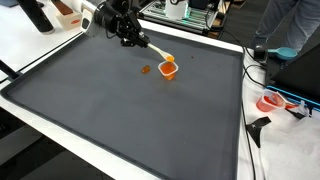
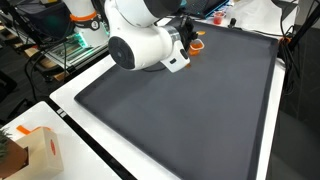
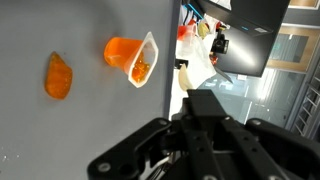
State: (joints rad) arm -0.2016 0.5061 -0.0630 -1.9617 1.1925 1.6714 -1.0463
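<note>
Pincer [image 1: 131, 40] hangs low over the far left part of the dark grey mat [image 1: 120, 120], which lies on the white desk [image 1: 246, 90]. Its jaws are closed on something. The arm hides them in one exterior view, and the wrist view shows only dark metal at the bottom. A thin pale shape runs from the pincer toward the cup: a spoon held in the jaws. In front of the pincer lies a small flat orange piece [image 1: 145, 70]. Right of that sits the little orange plastic cup with a pale rim [image 1: 168, 69]. The two are near each other but apart.

The cup looks light. The robot would do well to go slowly and come in straight, because a bump could tip it or push it away. It should also keep clear of the orange piece.

The wrist view is turned sideways. It shows the piece [image 3: 58, 76] up close, then the cup [image 3: 125, 52] with tiny orange bits inside. The exterior views are too far away for that. An exterior view shows a brown cardboard box [image 2: 38, 150] at the near corner, then the big white arm [image 2: 145, 40], then the cup [image 2: 197, 44] peeking out behind it. The piece partly shows there.
</note>
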